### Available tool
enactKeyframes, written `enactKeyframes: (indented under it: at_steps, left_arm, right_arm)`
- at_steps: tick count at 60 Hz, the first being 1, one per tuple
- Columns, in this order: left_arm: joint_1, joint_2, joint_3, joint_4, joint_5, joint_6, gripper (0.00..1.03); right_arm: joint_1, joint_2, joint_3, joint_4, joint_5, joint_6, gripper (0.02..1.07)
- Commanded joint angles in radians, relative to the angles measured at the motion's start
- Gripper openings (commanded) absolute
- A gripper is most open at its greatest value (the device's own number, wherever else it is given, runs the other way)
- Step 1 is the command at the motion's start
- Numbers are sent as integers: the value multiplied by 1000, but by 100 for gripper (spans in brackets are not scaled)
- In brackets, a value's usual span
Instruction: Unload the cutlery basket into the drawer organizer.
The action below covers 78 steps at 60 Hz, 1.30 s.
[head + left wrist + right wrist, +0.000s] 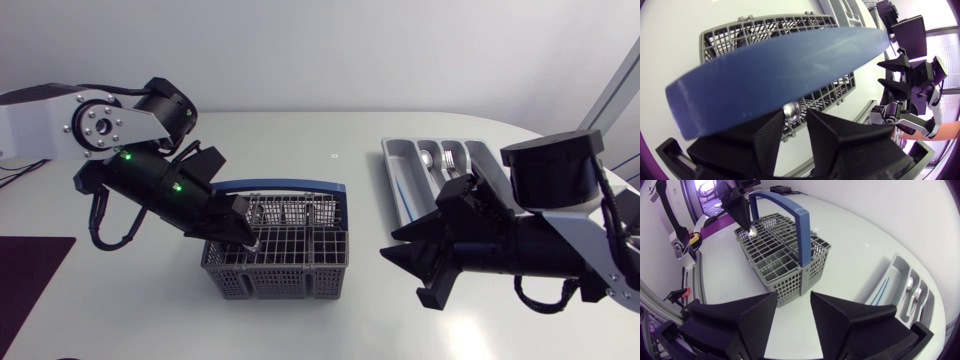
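Left fingers: clamped on the shiny end of a spoon, which sits right at their tips.
Spoon: stands in the basket, in a compartment on the left arm's side. The rest of it is hidden below the grid, but the bowl end is the one gripped.
Left gripper: tilted down into the basket, just beside the blue handle.
Right gripper: fingers wide apart, nothing between them. It hangs over the bare table between basket and organizer, touching neither.
Basket: grey, upright, mid-table. No other cutlery shows in the compartments I can see.
Organizer: well apart, on the right arm's side, with spoons and forks already in its slots.
Step in hand: probably lifting the spoon out.
Doing it well: pull straight up along the spoon's length, so it cannot snag the grid and drag the light basket. Clear the handle before swinging across. Grip firmly, since polished metal slips. Route the carry clear of the right gripper.
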Motion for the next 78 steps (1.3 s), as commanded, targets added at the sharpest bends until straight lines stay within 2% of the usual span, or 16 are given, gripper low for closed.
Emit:
enactKeyframes:
  at_steps: [1,9,25,51,65,78]
  left_arm:
    - [-18,25,25,10,2,-34,22]
    - [-26,27,17,27,2,-41,4]
    - [-29,-18,9,26,0,-40,4]
    - [31,-76,-17,3,2,-24,4]
    - [66,-67,-32,7,2,-9,4]
    - [103,22,0,7,2,32,4]
  right_arm:
    - [9,-8,-32,15,9,21,53]
    - [7,-12,-42,18,10,21,53]
    - [16,-15,-40,26,12,21,53]
    - [52,-8,-31,29,40,31,53]
    - [66,-13,-31,29,53,31,53]
    - [66,-19,-39,27,53,29,53]
